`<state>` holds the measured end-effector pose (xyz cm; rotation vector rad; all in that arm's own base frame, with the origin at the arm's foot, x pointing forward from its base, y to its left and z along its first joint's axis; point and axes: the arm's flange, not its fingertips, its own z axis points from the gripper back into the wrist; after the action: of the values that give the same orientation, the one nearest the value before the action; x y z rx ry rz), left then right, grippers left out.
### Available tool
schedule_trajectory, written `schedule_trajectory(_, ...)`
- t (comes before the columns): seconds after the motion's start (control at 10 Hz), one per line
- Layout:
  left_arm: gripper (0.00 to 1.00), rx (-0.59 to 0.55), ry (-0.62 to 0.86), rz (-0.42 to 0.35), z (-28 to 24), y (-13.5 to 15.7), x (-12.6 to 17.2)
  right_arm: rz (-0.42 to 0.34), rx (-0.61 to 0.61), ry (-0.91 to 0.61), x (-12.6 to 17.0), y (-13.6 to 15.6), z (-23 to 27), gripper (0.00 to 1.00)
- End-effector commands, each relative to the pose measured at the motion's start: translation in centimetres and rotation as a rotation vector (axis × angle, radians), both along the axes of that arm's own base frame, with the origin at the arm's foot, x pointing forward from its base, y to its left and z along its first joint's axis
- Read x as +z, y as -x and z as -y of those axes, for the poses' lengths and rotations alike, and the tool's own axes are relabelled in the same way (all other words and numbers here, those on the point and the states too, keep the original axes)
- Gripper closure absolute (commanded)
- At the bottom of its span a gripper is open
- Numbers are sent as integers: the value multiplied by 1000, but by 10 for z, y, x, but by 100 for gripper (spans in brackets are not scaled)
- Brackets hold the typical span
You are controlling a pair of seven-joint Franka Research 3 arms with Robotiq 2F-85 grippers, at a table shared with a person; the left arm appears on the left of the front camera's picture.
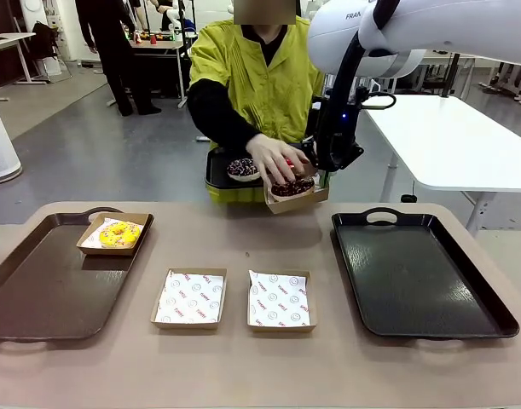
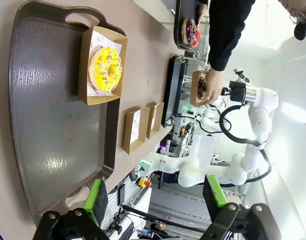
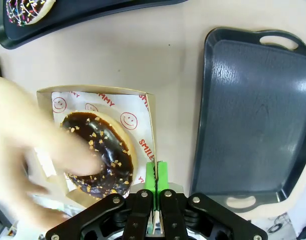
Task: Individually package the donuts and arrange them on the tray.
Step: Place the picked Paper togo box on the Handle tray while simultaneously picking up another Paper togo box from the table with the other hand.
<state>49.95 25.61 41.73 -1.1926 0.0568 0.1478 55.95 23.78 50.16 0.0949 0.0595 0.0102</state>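
My right gripper [image 3: 155, 175] is shut on the side wall of a paper-lined box [image 3: 100, 97], held above the table's far edge. In that box lies a dark chocolate donut [image 3: 100, 150] [image 1: 292, 186], and the person's hand [image 1: 275, 159] rests on it. In the front view the right gripper [image 1: 322, 176] sits at the box's right side. A yellow iced donut [image 1: 119, 233] [image 2: 105, 70] lies boxed on the left brown tray [image 1: 38, 290]. My left gripper [image 2: 155, 197] hangs open above that tray. A sprinkled donut [image 1: 242, 168] sits on the person's small black tray [image 1: 216, 175].
Two empty paper-lined boxes [image 1: 189, 298] [image 1: 280, 300] stand at the table's middle front. A black tray [image 1: 418, 273] lies bare at the right. A white table [image 1: 465, 145] stands behind on the right.
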Motion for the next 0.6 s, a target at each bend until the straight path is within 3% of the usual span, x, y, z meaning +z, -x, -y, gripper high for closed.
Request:
schedule_trajectory(0.0, 0, -4, -3, -1, 1, 0, 1, 6, -2, 1, 1, 1, 1, 100)
schedule_trajectory(0.4, 0, 0, 0, 0, 0, 0, 0, 6, -2, 1, 1, 1, 1, 100)
schedule_trajectory(0.5, 0, 6, -13, -48, 7, 3, 5, 0, 0, 0, 0, 0, 0, 99)
